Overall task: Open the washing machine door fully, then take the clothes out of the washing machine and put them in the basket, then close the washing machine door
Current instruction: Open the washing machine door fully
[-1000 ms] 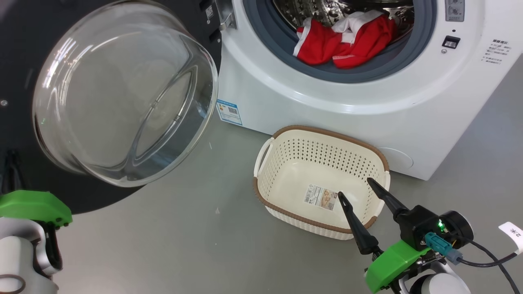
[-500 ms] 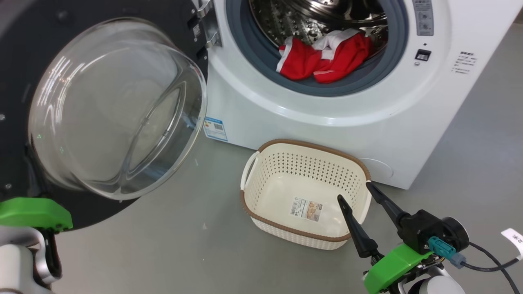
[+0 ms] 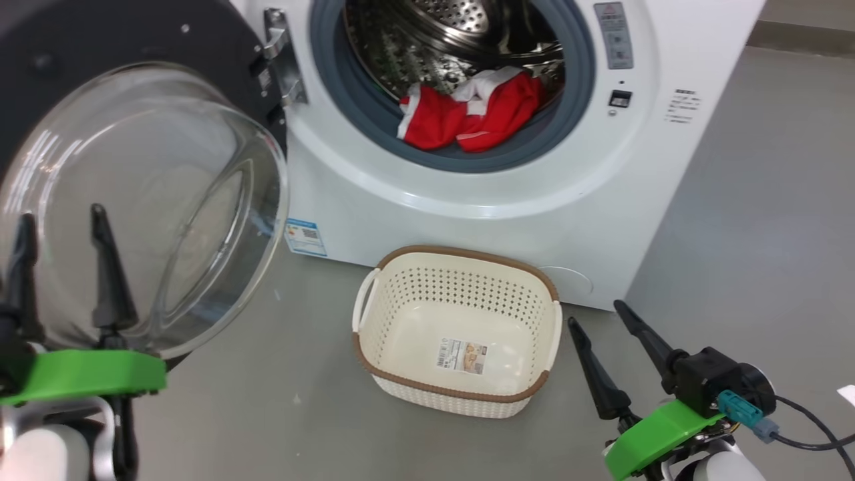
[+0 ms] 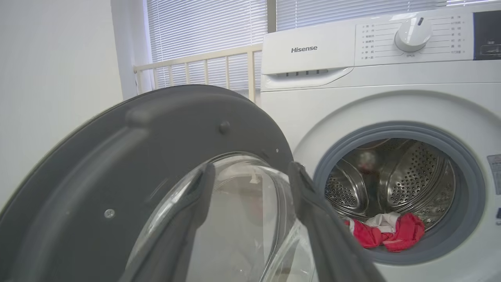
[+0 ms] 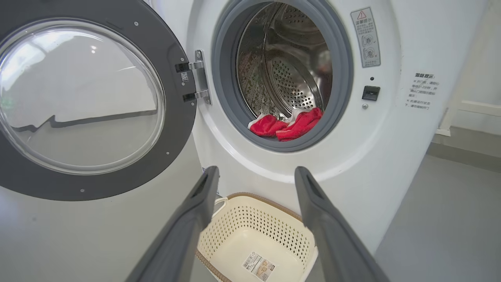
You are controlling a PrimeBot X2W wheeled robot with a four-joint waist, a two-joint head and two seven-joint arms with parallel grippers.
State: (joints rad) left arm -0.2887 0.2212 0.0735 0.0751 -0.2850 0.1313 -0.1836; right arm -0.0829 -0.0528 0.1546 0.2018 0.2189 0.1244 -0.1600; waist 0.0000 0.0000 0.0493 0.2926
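The left gripper is now freed from the wide-open door and spread, as is the right gripper; the clothes in the drum are best pinched deeply.

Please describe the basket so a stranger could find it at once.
Start at the big white washer. On the grey floor right in front of it stands the basket. It is cream, perforated, brown-rimmed, with a sticker inside.
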